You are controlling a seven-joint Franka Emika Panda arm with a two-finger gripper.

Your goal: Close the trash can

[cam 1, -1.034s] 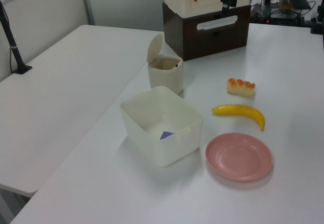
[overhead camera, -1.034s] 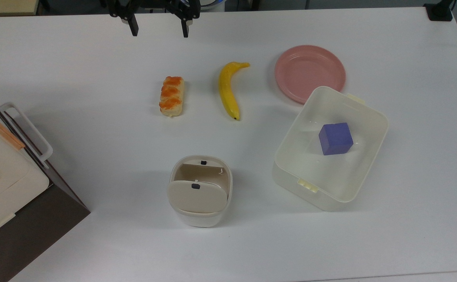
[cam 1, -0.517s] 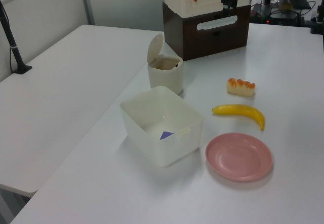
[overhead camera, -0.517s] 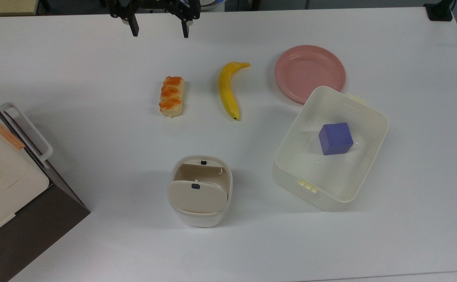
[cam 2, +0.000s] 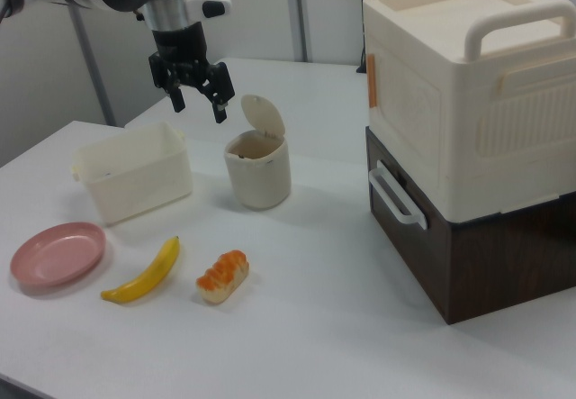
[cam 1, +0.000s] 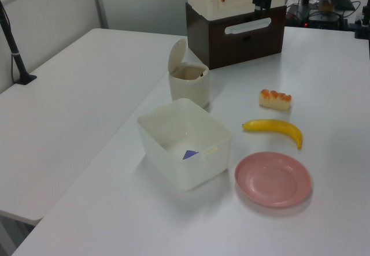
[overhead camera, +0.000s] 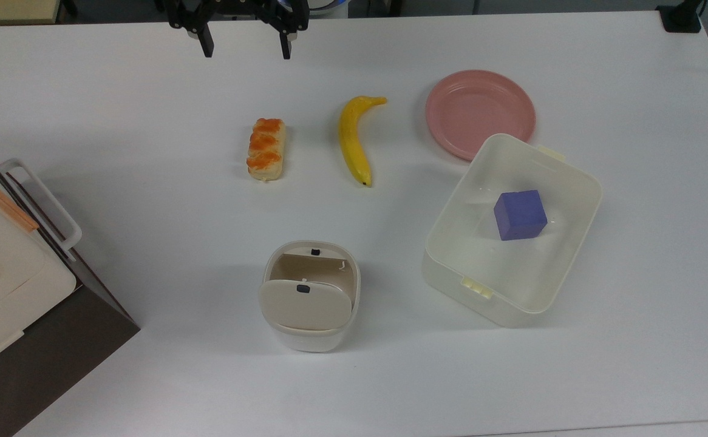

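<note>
The trash can (overhead camera: 309, 297) sits near the middle of the desk (overhead camera: 147, 200), lid (overhead camera: 305, 303) tipped up on its hinge, mouth wide open. Up at the top view's upper edge the gripper (overhead camera: 246, 47) hangs above the desk's far edge, jaws spread wide with nothing between them. From the right view the gripper (cam 2: 198, 98) hovers above and to the right view's left of the can (cam 2: 257, 169), clear of the raised lid (cam 2: 262, 116). Between them in the top view lie a pastry (overhead camera: 265, 149) and a banana (overhead camera: 354, 137), with bare desk all round the can. The white tub (overhead camera: 566, 243) stands near, to the top view's right, a blue cube (overhead camera: 520, 214) inside, its far corner overlapping the pink plate (overhead camera: 479, 112). At the top view's left edge, the cream box on its dark base (overhead camera: 14, 291) stands well apart.
</note>
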